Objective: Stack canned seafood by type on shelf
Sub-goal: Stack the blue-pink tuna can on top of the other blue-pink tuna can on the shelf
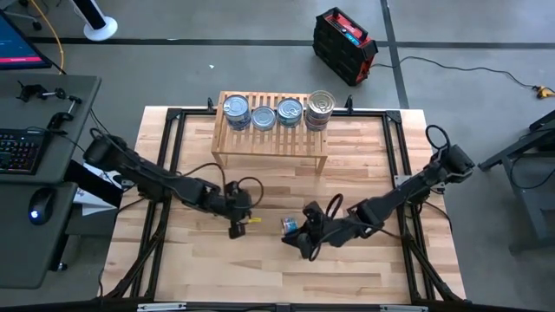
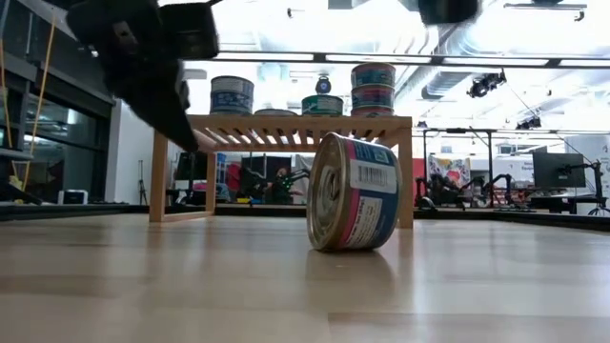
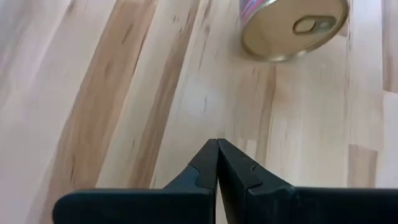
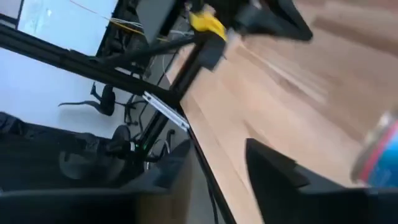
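Low view: one can [image 2: 355,193] lies on its side on the table [image 2: 191,286], gold lid end facing left, label with barcode facing the camera. High view puts this can [image 1: 290,224] between the two grippers, just beside the right gripper [image 1: 310,232] and apart from the left gripper [image 1: 236,218].

Left gripper: fingers [image 3: 205,171] pressed together, nothing between them, tips low over bare wood. Left wrist view shows the fallen can [image 3: 292,25] ahead of the tips, gold pull-tab lid turned toward them, not touching.

Right gripper: its jaws are apart. Right wrist view shows two dark fingers [image 4: 280,171], with a blurred edge of the can [image 4: 379,152] close beside them.

Beyond both grippers stands the shelf [image 1: 270,137] at the far side of the table. Count on top, high view: four positions in one row, silvery-blue lids visible. Low view shows the rightmost position as a stack of three [image 2: 373,88], so at least six cans on the shelf. One can off the shelf.
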`<state>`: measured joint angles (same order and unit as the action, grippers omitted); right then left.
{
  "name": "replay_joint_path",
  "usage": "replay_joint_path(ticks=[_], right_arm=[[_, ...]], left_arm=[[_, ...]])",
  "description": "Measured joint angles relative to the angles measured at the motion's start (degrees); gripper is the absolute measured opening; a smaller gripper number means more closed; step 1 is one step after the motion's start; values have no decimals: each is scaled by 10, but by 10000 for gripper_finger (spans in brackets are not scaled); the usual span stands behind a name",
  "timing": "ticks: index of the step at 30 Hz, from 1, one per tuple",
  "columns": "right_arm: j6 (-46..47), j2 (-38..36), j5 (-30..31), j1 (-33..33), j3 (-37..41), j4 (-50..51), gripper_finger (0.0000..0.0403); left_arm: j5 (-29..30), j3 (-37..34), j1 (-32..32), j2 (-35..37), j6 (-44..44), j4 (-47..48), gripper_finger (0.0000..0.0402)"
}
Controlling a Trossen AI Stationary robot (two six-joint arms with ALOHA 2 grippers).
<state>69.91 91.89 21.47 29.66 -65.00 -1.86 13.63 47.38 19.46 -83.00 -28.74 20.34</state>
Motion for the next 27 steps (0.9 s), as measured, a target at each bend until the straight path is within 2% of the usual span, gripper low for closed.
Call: replay_joint_path(ticks=[4,8,10,13,16,24,27], right_arm=[[-73,12,-8,-2,-89,55,204],[-115,51,-26,-12,-239,311,227],[-88,81,-15,-20,-310,460,229],[37,128,-2,-32,-377,626,229],[150,166,-12,-41,-408,668,229],[151,237,-111,-77,-420,675,229],[152,263,-115,-89,-420,672,229]], left_arm=[[0,-30,1,29,-30,-7,0],[-10,-45,2,33,-37,-6,0],[-15,-47,2,33,-33,-9,0],[-15,-47,2,33,-29,-10,0],[-16,-47,2,33,-31,-10,0],[-16,-47,2,33,-31,-10,0],[-16,-47,2,33,-27,-10,0]])
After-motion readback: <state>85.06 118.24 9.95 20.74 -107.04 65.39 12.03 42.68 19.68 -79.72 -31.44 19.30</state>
